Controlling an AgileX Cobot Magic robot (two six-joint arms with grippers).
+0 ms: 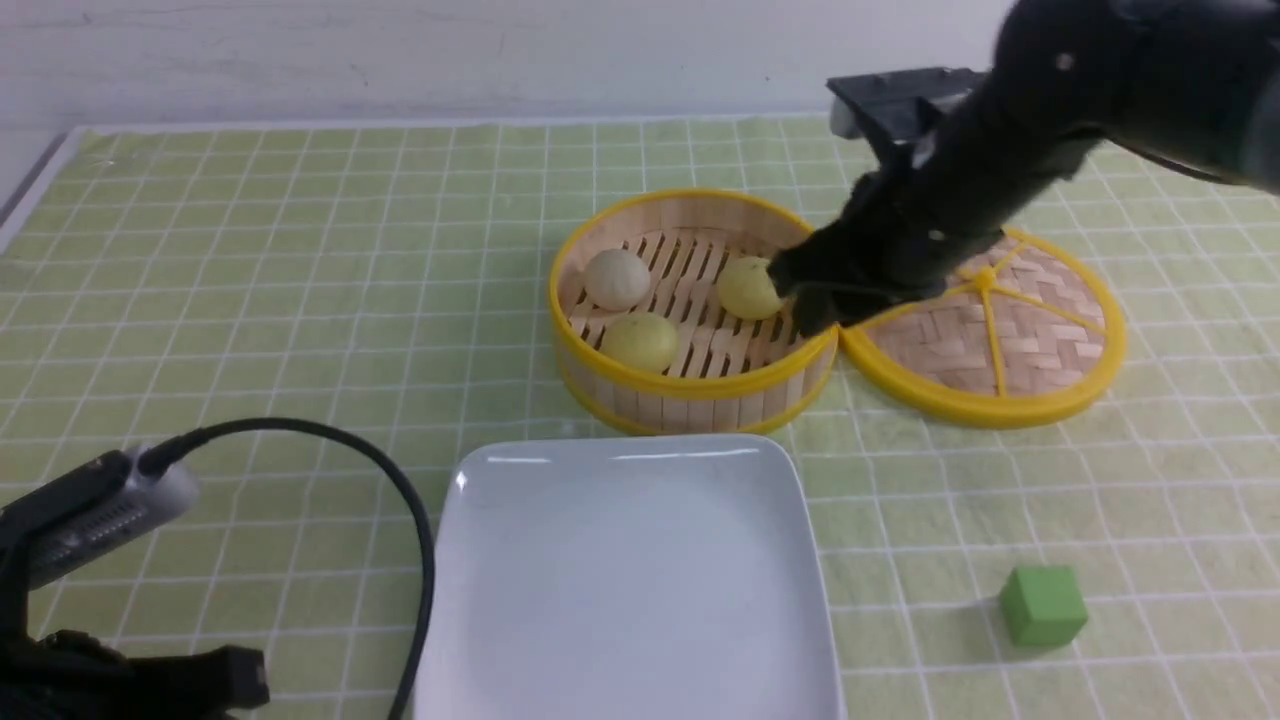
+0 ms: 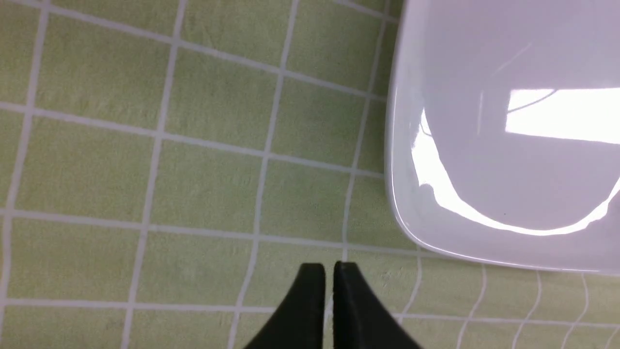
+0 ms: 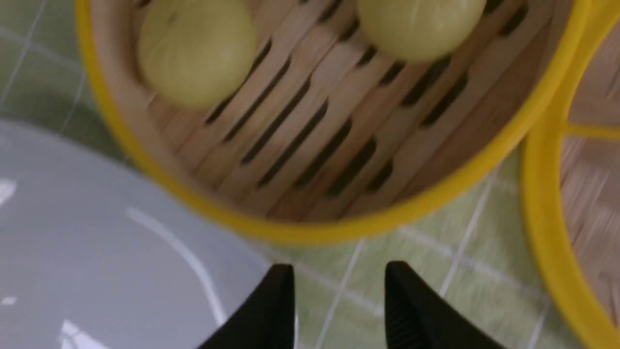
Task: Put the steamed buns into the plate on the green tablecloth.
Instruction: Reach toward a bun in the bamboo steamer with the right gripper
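The front view looks forward and down from the robot's side of the bench, wide enough to take in the green tablecloth (image 1: 250, 250) up to the far edge. The left wrist view looks straight down, close over the cloth toward the near left corner, catching the plate (image 2: 402, 145) rim. The right wrist view, blurred, sits close over the steamer (image 3: 339, 232) and the plate's far edge. All three share the plate.

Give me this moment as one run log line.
steamed buns: all three in bamboo steamer | plate: empty | right gripper: open, by steamer rim | left gripper: shut, beside plate
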